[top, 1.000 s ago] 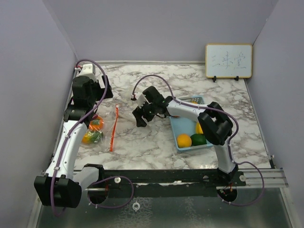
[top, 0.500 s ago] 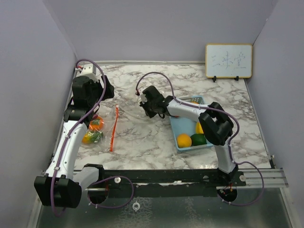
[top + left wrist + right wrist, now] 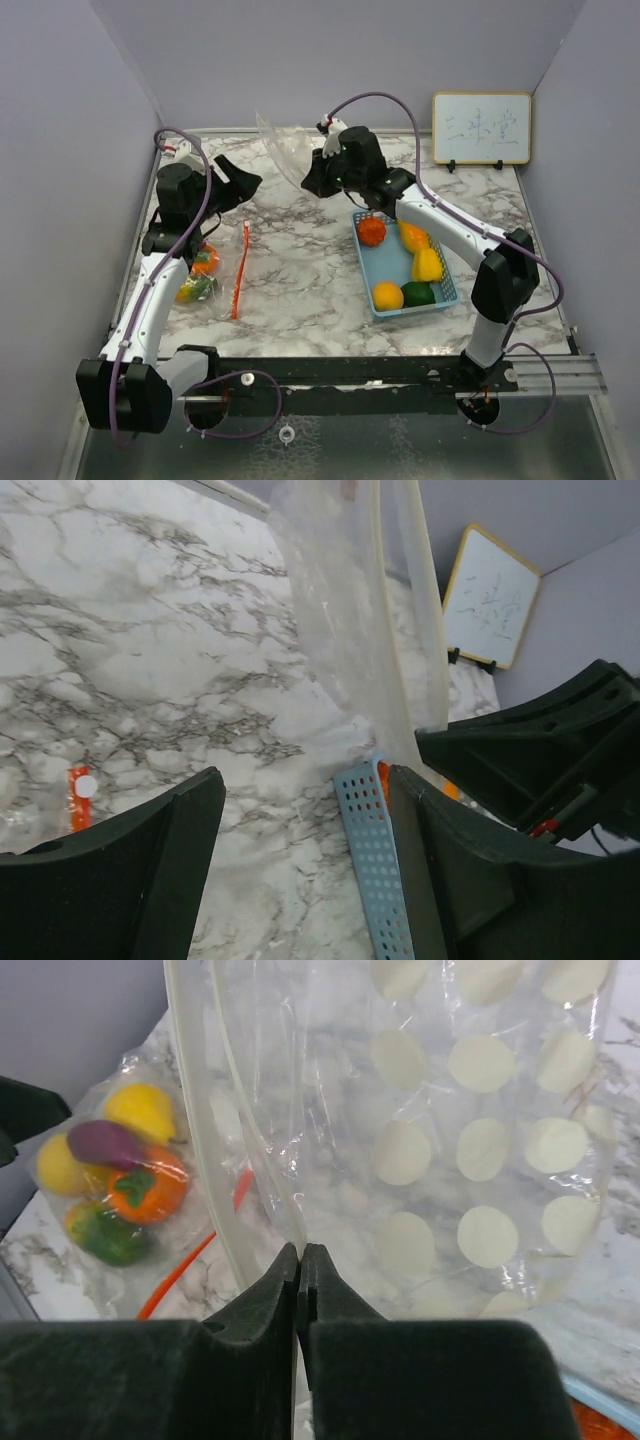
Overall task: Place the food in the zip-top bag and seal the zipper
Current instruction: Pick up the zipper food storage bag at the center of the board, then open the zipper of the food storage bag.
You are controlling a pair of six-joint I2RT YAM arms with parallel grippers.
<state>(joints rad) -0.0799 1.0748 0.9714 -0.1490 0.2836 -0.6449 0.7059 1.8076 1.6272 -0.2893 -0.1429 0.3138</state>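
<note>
My right gripper (image 3: 311,183) (image 3: 300,1248) is shut on the rim of a clear zip-top bag (image 3: 281,146) (image 3: 470,1110) printed with pale dots. It holds the bag up over the back of the table. The same bag (image 3: 360,630) hangs in front of my left gripper (image 3: 243,186) (image 3: 305,780), which is open with nothing between its fingers. Food lies in a blue basket (image 3: 448,290): a red tomato (image 3: 372,232), an orange pepper (image 3: 410,237), a yellow pepper (image 3: 428,265), an orange (image 3: 388,296) and a dark green piece (image 3: 419,293).
A second clear bag (image 3: 196,277) (image 3: 110,1170), filled with fruit, lies at the left edge with its red zipper strip (image 3: 240,268) (image 3: 80,798) beside it. The basket's rim (image 3: 370,860) is well away from my left gripper. A whiteboard (image 3: 481,128) stands at the back right.
My right gripper closed on the clear bag and swung from mid-table to the back, lifting it. My left gripper turned right toward the bag. The basket's food is now uncovered.
</note>
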